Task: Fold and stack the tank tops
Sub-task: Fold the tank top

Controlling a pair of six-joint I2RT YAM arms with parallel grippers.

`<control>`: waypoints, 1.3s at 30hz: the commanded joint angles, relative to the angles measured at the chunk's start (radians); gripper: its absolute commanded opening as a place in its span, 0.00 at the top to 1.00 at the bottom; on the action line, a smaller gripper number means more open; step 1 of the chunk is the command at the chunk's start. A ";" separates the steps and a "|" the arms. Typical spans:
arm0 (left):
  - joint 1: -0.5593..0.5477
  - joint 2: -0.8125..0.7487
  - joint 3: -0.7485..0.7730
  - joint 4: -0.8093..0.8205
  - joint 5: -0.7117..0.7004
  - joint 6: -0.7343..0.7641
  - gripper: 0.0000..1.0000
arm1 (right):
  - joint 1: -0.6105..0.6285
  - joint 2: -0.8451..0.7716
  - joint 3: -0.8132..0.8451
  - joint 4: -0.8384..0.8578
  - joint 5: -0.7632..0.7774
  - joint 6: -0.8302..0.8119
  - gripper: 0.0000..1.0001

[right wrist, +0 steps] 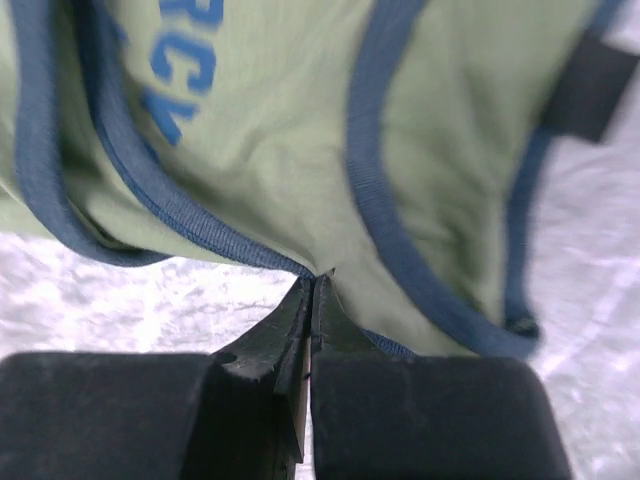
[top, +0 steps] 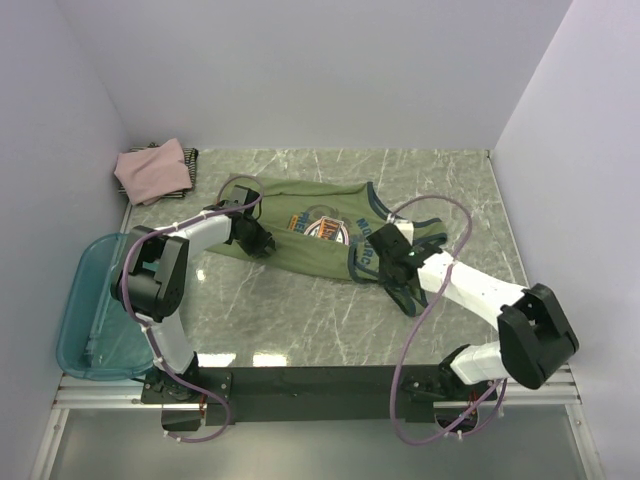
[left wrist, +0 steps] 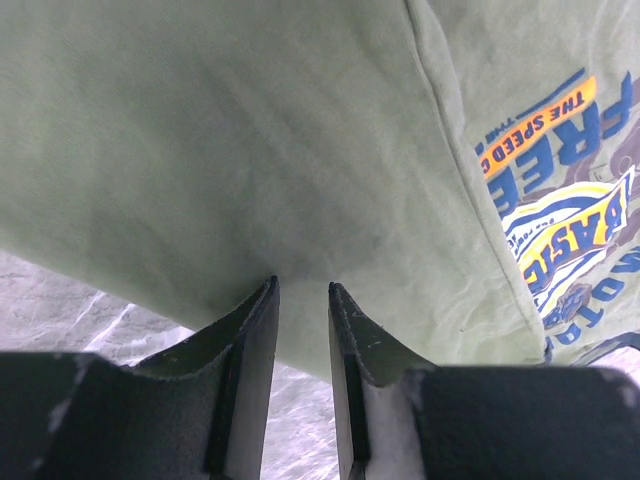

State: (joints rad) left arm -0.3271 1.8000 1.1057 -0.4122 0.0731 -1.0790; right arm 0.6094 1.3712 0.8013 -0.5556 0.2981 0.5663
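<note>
The olive-green tank top [top: 300, 255] with navy trim and an orange-blue chest graphic lies spread across the middle of the marble table [top: 300, 320]. My left gripper [top: 262, 243] is at its left edge; in the left wrist view the gripper [left wrist: 300, 285] stands a little open with the plain green cloth [left wrist: 250, 130] edge between the fingertips. My right gripper [top: 383, 262] is at the strap end; in the right wrist view it [right wrist: 318, 275] is shut on the navy trim of the green top [right wrist: 280, 130]. A folded dusty-pink tank top [top: 152, 170] lies on a dark striped one [top: 191, 158] at the back left.
A teal plastic bin [top: 90, 320] sits at the table's left edge beside the left arm's base. White walls enclose the table at the back and on both sides. Purple cables loop over both arms.
</note>
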 commanded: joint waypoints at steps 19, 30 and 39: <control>0.019 0.004 0.002 -0.031 -0.033 0.014 0.68 | 0.006 0.112 0.110 -0.066 0.245 0.072 0.53; 0.074 -0.007 0.006 -0.043 -0.013 0.053 0.67 | 0.006 -0.147 0.066 -0.273 0.213 0.375 0.47; 0.131 0.002 -0.003 -0.027 -0.021 0.056 0.68 | 0.007 -0.343 -0.235 -0.215 0.079 0.616 0.50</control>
State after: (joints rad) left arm -0.2268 1.8130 1.1057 -0.4309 0.0834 -1.0477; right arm 0.6109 1.0706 0.6262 -0.7887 0.4110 1.0389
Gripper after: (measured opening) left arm 0.322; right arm 0.501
